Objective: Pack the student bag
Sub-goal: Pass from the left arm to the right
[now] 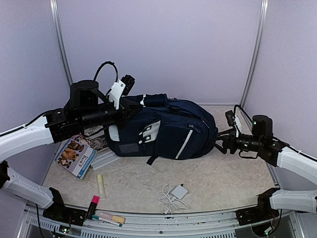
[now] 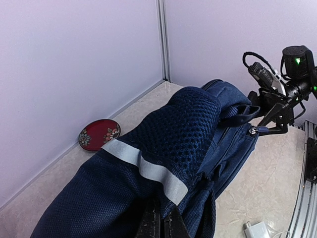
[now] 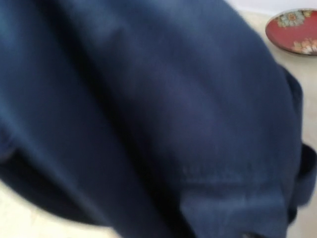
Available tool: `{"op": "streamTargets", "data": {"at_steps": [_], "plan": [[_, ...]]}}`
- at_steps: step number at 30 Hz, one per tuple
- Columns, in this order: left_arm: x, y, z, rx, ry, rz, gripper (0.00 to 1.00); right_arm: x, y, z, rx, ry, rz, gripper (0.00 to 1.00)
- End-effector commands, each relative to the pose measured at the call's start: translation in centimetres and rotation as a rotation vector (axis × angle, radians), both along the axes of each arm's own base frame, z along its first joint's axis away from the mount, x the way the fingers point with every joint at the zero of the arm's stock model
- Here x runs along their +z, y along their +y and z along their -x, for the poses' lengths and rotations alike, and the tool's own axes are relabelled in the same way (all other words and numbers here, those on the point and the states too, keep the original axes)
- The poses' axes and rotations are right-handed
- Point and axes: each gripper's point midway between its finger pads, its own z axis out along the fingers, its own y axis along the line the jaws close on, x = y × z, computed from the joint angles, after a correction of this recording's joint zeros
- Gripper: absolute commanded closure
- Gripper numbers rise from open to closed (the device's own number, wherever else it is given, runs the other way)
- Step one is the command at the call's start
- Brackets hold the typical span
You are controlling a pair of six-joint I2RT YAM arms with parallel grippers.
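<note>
The student bag (image 1: pixel 168 130), a large navy backpack, lies on its side in the middle of the table. My left gripper (image 1: pixel 132 105) is at its top left end. In the left wrist view its fingertips (image 2: pixel 161 225) are pressed together on the navy fabric (image 2: pixel 148 198) just below a white stripe (image 2: pixel 148 171). My right gripper (image 1: pixel 224 143) is at the bag's right end. In the left wrist view it (image 2: pixel 274 125) is open beside a zipper pull (image 2: pixel 254 130). The right wrist view shows mostly blurred navy cloth (image 3: pixel 148 124); its fingers are hidden there.
A picture book (image 1: pixel 75 153) and a silvery flat case (image 1: pixel 105 158) lie left of the bag. A yellow marker (image 1: pixel 101 186), pink marker (image 1: pixel 92 204), pens (image 1: pixel 110 219) and a white charger with cable (image 1: pixel 177 192) lie in front. A red plate (image 2: pixel 99 134) sits behind the bag by the wall.
</note>
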Motion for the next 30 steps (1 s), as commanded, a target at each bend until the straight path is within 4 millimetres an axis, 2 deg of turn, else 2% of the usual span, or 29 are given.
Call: {"op": "streamTargets", "data": {"at_steps": [1,3,5,9,10,15,17,19,20,22,25,26,30], "plan": [[6.7,-0.3,0.5,-0.031,-0.129,0.179,1.00,1.1,1.7,-1.7,0.063,-0.100,-0.064,0.33],[6.7,-0.4,0.5,-0.033,-0.127,0.180,1.00,0.3,2.0,-2.3,0.068,-0.075,-0.065,0.45],[6.7,-0.5,0.7,-0.045,-0.126,0.181,1.00,0.1,2.1,-2.6,0.067,-0.080,-0.068,0.61],[6.4,-0.5,1.0,-0.059,-0.128,0.170,1.00,1.9,2.4,-2.4,0.088,-0.152,-0.092,0.96],[6.4,-0.4,1.1,-0.064,-0.131,0.169,1.00,2.5,2.1,-2.6,0.070,-0.173,-0.087,1.00],[5.8,-0.6,1.8,-0.107,-0.127,0.162,1.00,6.8,0.6,-3.6,-0.030,-0.302,-0.024,1.00],[5.3,-0.8,2.1,-0.130,-0.121,0.150,1.00,9.3,0.2,-3.8,-0.049,-0.360,0.003,1.00],[4.7,-1.1,2.3,-0.149,-0.118,0.135,1.00,13.0,-0.1,-3.9,-0.066,-0.434,0.015,1.00],[4.5,-1.2,2.4,-0.158,-0.120,0.129,0.92,14.4,-0.2,-4.0,-0.070,-0.461,0.027,1.00],[3.7,-1.6,2.5,-0.174,-0.128,0.105,0.68,17.1,-0.2,-4.0,-0.062,-0.514,0.044,1.00],[2.4,-2.3,3.0,-0.185,-0.152,0.041,0.35,19.7,0.6,-3.8,-0.006,-0.557,0.055,1.00],[2.0,-2.6,3.3,-0.190,-0.161,0.017,0.27,20.3,0.9,-3.7,0.016,-0.566,0.059,1.00],[3.0,-3.8,5.1,-0.231,-0.206,-0.035,0.13,21.4,2.0,-3.9,0.078,-0.594,0.119,1.00]]}}
